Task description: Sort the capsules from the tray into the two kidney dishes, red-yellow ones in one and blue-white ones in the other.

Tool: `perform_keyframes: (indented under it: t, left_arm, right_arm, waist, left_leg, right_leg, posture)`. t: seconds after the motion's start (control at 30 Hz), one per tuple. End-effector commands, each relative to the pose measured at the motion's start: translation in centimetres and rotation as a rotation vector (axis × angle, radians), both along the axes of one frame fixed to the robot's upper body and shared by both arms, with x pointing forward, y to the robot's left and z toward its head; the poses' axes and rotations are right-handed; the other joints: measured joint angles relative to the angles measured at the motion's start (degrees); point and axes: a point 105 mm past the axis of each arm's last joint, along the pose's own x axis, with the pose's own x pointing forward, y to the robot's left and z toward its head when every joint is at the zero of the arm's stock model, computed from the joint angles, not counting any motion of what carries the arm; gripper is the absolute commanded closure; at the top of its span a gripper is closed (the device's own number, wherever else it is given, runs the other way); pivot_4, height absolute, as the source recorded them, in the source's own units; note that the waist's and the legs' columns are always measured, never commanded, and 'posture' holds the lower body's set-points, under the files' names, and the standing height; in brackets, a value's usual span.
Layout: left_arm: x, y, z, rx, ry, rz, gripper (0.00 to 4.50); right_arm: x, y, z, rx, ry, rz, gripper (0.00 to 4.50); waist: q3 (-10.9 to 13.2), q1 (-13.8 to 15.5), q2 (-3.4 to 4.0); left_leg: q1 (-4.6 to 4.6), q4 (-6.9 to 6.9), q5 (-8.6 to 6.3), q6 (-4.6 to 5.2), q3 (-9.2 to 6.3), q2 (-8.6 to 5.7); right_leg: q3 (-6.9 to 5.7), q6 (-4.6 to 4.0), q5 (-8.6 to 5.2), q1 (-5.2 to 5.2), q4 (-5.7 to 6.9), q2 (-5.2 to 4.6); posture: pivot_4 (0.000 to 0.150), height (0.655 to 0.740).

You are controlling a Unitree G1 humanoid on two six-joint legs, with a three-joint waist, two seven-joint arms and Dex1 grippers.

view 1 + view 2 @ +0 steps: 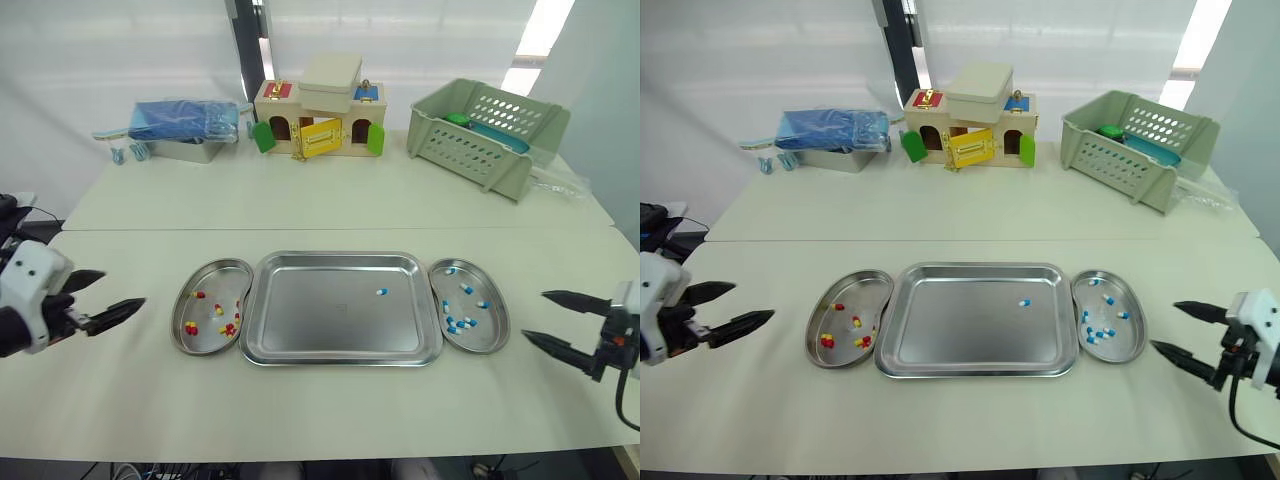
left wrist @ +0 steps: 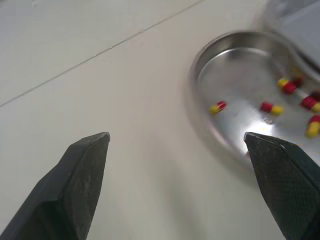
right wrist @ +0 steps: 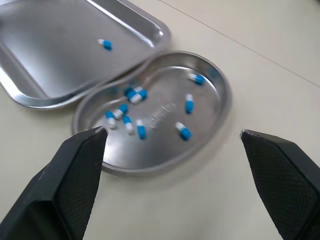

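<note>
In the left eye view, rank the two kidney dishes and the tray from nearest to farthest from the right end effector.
1. The blue-white dish, on the robot's right, beside the right end effector.
2. The tray, in the centre.
3. The red-yellow dish, on the left.

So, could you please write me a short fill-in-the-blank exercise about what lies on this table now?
1. The tray holds only ___ capsule.
2. That capsule is white and ___.
3. The red-yellow capsules lie in the ___ dish.
4. The jaws of both arms are ___.
Missing words: one; blue; left; open.
</note>
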Motion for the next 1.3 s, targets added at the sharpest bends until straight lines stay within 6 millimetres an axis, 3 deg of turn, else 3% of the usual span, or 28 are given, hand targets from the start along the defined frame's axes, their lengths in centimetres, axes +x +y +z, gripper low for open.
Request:
perform_keyframes:
  t: [0.03, 0.2, 0.4, 0.5, 0.7, 0.9, 1.03, 1.13, 1.3]
  left_arm:
    - [-0.4, 1.7, 1.2, 0.050, -0.042, 0.030, 0.04]
    - [-0.8, 2.1, 0.6, 0.046, -0.037, 0.035, 0.04]
    - [-1.0, 1.8, 0.1, 0.035, -0.038, 0.030, 0.04]
    - [-1.0, 0.8, 0.1, 0.012, -0.067, -0.012, 0.04]
    - [-1.8, -6.3, 1.0, -0.151, -0.237, -0.277, 0.04]
    - [-6.7, -13.9, -2.0, -0.292, -0.167, -0.515, 0.04]
    - [-9.2, -16.9, -3.4, -0.359, -0.190, -0.585, 0.04]
    - [-10.5, -19.2, -4.0, -0.395, -0.305, -0.627, 0.04]
    - [-11.5, -20.7, -5.5, -0.450, -0.376, -0.611, 0.04]
  right_arm:
    - [0.5, -1.4, 0.8, -0.031, -0.031, -0.031, 0.00]
    - [1.0, -2.8, 0.8, -0.046, -0.028, -0.060, 0.00]
    - [1.2, -2.8, 1.0, -0.048, -0.033, -0.052, 0.00]
    - [1.3, -2.6, 1.1, -0.052, -0.029, -0.039, 0.00]
    - [1.1, -1.2, 1.4, -0.070, 0.027, 0.036, 0.00]
    - [2.2, 0.8, 2.3, -0.067, 0.034, 0.116, 0.00]
    - [2.9, 2.3, 2.7, -0.077, 0.041, 0.184, 0.00]
    - [3.3, 3.6, 2.8, -0.099, 0.073, 0.243, 0.00]
    - [3.7, 6.5, 3.5, -0.138, 0.092, 0.390, 0.00]
  waist:
    - [0.0, 0.1, 0.01]
    - [0.0, 0.0, 0.01]
    - [0.0, -0.3, 0.04]
    - [0.0, -0.3, 0.04]
    - [0.1, -0.3, -0.03]
    - [0.1, -0.9, -0.03]
    - [0.1, -0.8, 0.00]
    - [0.1, -0.5, 0.03]
    - [0.1, 0.2, 0.02]
  left_leg:
    - [0.00, 0.00, 0.00, 0.00, 0.02, 0.00]
    - [-0.01, -0.01, 0.00, 0.00, 0.02, 0.00]
    - [-0.01, -0.04, 0.00, 0.00, 0.04, 0.00]
    - [-0.01, -0.04, 0.00, 0.00, 0.05, 0.01]
    - [-0.04, -0.01, 0.00, -0.01, 0.09, 0.02]
    - [-0.02, 0.01, -0.03, 0.00, 0.23, 0.03]
    - [-0.01, 0.04, -0.04, 0.02, 0.23, 0.02]
    - [-0.02, 0.13, -0.04, 0.02, 0.25, -0.02]
    - [-0.03, 0.14, -0.06, 0.05, 0.25, -0.03]
  right_leg:
    - [0.01, 0.00, 0.00, 0.00, 0.00, -0.01]
    - [0.00, 0.00, 0.00, -0.01, 0.00, -0.02]
    - [0.02, 0.00, 0.00, -0.03, 0.01, -0.02]
    - [0.02, 0.00, 0.00, -0.03, 0.01, -0.02]
    - [0.03, 0.01, 0.01, -0.03, 0.00, -0.07]
    - [0.20, 0.05, 0.02, 0.00, -0.06, -0.08]
    - [0.19, 0.05, 0.03, 0.01, -0.05, -0.08]
    - [0.23, 0.13, 0.08, 0.05, -0.08, -0.08]
    - [0.23, 0.14, 0.08, 0.04, -0.11, -0.07]
  posture:
    - [0.150, 0.7400]
    - [0.150, 0.7400]
    - [0.150, 0.7400]
    - [0.150, 0.7400]
    - [0.150, 0.7400]
    - [0.150, 0.7400]
    - [0.150, 0.7400]
    - [0.150, 0.7400]
    - [0.150, 0.7400]
